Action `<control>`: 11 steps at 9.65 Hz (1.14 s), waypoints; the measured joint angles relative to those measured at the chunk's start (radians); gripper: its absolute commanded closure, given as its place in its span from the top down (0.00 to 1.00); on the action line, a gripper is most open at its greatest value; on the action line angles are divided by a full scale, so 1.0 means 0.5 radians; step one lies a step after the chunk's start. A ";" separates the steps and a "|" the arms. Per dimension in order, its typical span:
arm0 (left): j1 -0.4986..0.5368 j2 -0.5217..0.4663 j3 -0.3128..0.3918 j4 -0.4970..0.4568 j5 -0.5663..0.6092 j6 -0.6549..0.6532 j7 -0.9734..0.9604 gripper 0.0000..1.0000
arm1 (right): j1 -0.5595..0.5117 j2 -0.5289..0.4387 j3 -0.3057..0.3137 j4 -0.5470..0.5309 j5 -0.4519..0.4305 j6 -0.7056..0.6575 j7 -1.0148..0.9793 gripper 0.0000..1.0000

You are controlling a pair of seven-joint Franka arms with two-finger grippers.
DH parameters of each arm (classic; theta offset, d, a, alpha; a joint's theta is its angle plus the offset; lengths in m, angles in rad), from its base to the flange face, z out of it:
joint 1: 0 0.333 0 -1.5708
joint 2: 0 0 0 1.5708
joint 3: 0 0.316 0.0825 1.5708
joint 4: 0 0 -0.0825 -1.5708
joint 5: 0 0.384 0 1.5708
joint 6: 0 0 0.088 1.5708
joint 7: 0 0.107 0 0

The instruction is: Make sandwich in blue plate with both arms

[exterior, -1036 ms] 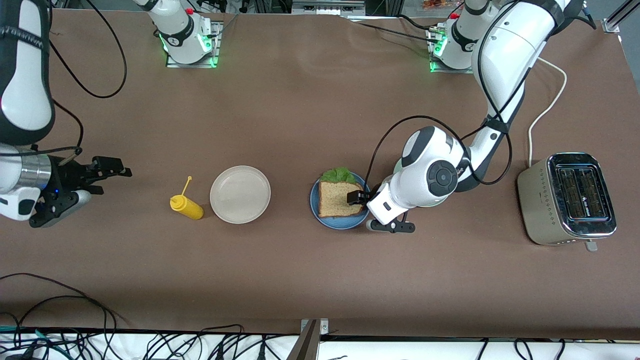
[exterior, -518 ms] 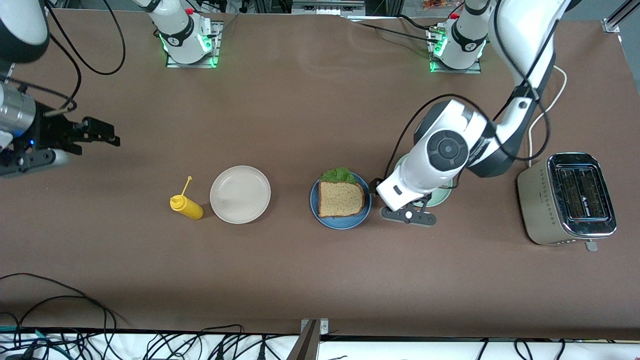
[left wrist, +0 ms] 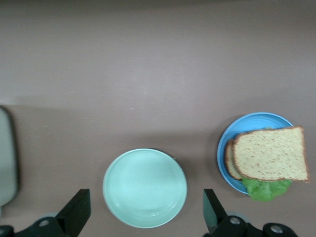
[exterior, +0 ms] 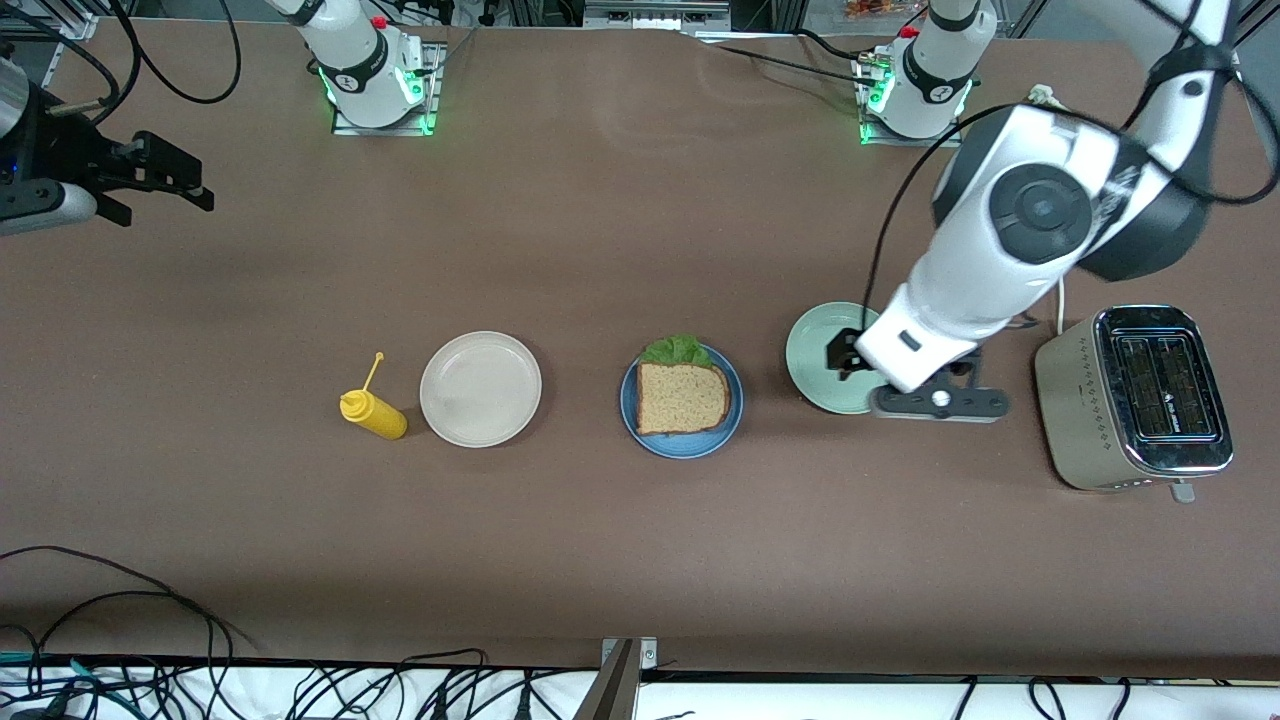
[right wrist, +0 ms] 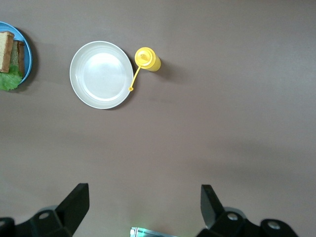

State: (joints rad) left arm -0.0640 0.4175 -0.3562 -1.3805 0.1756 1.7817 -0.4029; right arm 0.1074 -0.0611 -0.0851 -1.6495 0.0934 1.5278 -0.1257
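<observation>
Item: sandwich [exterior: 683, 394] of two brown whole-grain bread slices with a ruffled green lettuce leaf showing at one edge, lying assembled in the round matte blue plate [exterior: 681, 444], a little below and right of the centre of the front view, on the brown bench [exterior: 640, 560]. Step, by judgement: stacking looks complete and both arms are clear of the food; the next move would call for no more than parking the arms, or a check that the top slice sits square. Adjacent: round pale green plate [exterior: 815, 352], bare, right of the blue plate in the frame; round beige plate [exterior: 480, 388] to its left, with a yellow squeeze bottle [exterior: 373, 413] just beside that; silver two-slot toaster [exterior: 1135, 396] at the right edge. Left claw [exterior: 850, 355]: over the pale green plate, pointing down, fingers spread apart and carrying nothing; its white arm bends up toward the upper right of the frame. Right claw [exterior: 165, 182]: upper left of the frame, raised over bare bench, fingers likewise apart and empty.
</observation>
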 measured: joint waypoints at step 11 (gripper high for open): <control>0.132 -0.687 0.362 -0.309 -0.206 -0.424 0.504 1.00 | -0.008 -0.014 -0.119 0.000 -0.130 -0.002 -0.004 1.00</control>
State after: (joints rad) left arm 0.0022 0.0738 -0.1754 -1.5351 0.0728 1.5696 -0.1510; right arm 0.1034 -0.0679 -0.1446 -1.6494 0.0283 1.5269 -0.1278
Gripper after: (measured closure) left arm 0.000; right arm 0.000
